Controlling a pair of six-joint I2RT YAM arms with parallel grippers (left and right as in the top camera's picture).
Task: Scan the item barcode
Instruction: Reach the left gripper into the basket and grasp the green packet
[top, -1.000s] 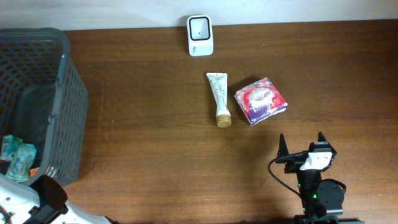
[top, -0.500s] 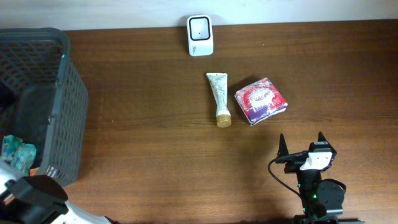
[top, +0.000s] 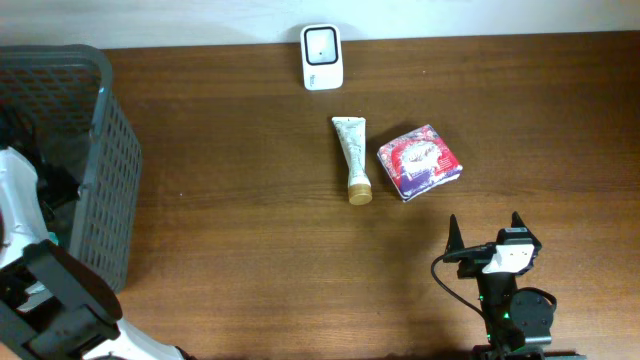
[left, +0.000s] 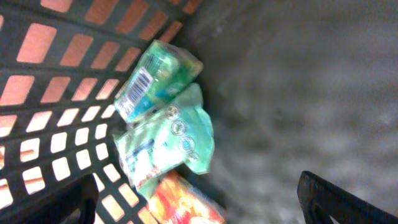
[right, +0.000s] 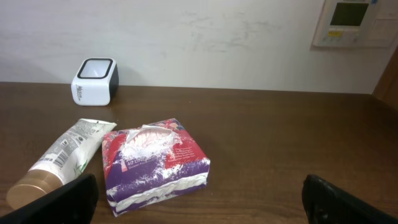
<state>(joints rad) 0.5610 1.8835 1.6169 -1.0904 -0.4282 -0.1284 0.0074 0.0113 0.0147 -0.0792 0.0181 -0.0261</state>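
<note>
- The left gripper (left: 198, 183) hung inside the gray basket (top: 108, 170) at the left end of the table (top: 250, 260). Its two dark fingers stood wide apart at the lower corners of the wrist view, grasping nothing.
- Below it, against the basket's slatted wall, lay a green packet (left: 158, 81) with its barcode label facing up.
- A second green packet (left: 171, 140) lay just beside the first, touching it (its print was too blurred to read).
- An orange packet (left: 186, 202) peeked out under the second green one, partly cut off at the bottom edge.
- The rest of the basket floor in that view was bare gray.
- The white scanner (top: 321, 57) stood at the far edge of the table by the wall, well apart from the basket.
- A pale tube (top: 352, 158) lay flat in front of the scanner, its gold cap toward the near side.
- A purple and red pack (top: 420, 162) lay just beside the tube on its right, not touching it as far as the overhead view showed.
- The right gripper (top: 485, 225) hovered over the near side of the table, pointed at the pack and the tube, fingers spread and released, clear of both.
- From the right wrist view the pack had a crumpled white patch on top.
</note>
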